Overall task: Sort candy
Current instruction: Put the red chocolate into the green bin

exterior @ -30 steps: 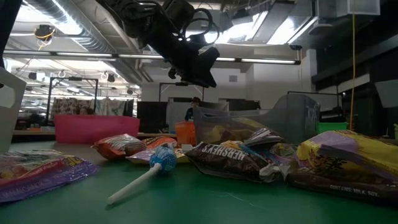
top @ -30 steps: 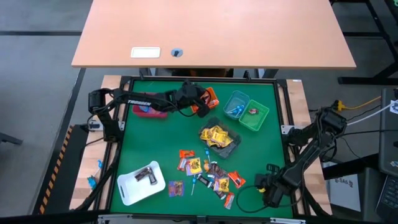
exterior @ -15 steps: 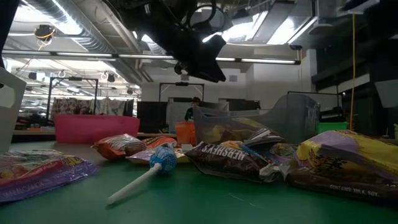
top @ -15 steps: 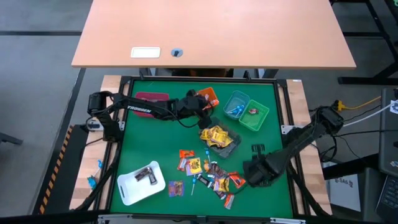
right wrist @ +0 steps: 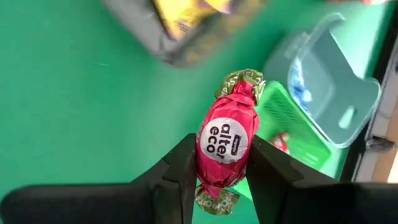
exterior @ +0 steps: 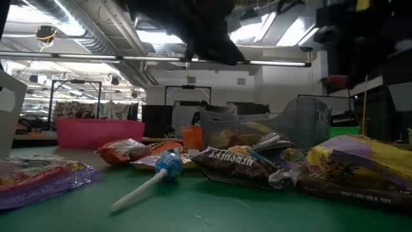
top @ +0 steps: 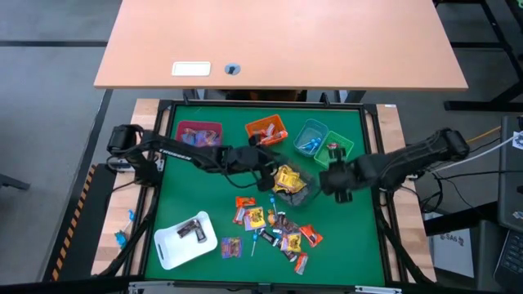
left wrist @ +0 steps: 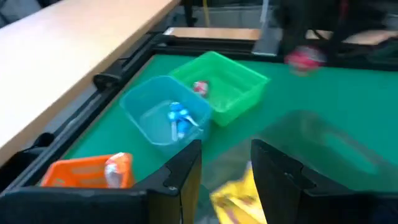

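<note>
So our right gripper [right wrist: 219, 163] is clamped on a red foil-wrapped "alter eco" truffle [right wrist: 226, 142], held up off the green mat [top: 196, 192] right beside the green bin [top: 337, 153], between that bin and the clear bin of yellow packets [top: 288, 180]. Our left gripper [left wrist: 225, 163] has its fingers parted with nothing between them, hanging over the yellow packets near the orange bin [top: 266, 129] and blue bin [top: 309, 135]. The rest of the candy [top: 270, 229] sits scattered at the front of the mat, next to the white tray [top: 167, 247].
</note>
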Available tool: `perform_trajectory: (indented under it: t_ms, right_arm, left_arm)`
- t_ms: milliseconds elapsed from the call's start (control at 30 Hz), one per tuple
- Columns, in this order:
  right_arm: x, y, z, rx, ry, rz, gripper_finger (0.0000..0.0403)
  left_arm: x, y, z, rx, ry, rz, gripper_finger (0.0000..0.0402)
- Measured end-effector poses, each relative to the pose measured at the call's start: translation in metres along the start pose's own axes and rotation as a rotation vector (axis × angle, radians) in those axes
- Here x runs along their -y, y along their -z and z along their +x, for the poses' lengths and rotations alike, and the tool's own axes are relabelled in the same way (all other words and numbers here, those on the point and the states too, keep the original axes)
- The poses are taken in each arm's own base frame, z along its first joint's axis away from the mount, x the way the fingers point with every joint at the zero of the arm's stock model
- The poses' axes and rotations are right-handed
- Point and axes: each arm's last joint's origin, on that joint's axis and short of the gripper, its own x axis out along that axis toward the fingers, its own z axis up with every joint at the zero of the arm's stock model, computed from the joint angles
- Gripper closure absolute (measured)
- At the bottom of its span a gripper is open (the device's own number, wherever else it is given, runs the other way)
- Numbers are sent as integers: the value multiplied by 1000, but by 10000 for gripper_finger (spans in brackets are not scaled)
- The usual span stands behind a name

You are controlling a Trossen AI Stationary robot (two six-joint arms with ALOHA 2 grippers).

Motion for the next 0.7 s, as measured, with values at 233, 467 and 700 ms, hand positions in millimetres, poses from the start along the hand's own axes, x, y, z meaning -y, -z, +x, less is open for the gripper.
perform_trajectory:
  t_ms: [233,467,700]
  right_arm:
    - [38,22,29,18,36,77,288]
    - [67,40,59,-62,60,153,288]
    - [85,51,70,-81,23,259,288]
  left_arm:
    - [27,1,-13,13,73,27,274]
    - [50,12,-26,-60,132,67,274]
    - [68,30,-41,-200,165,84,274]
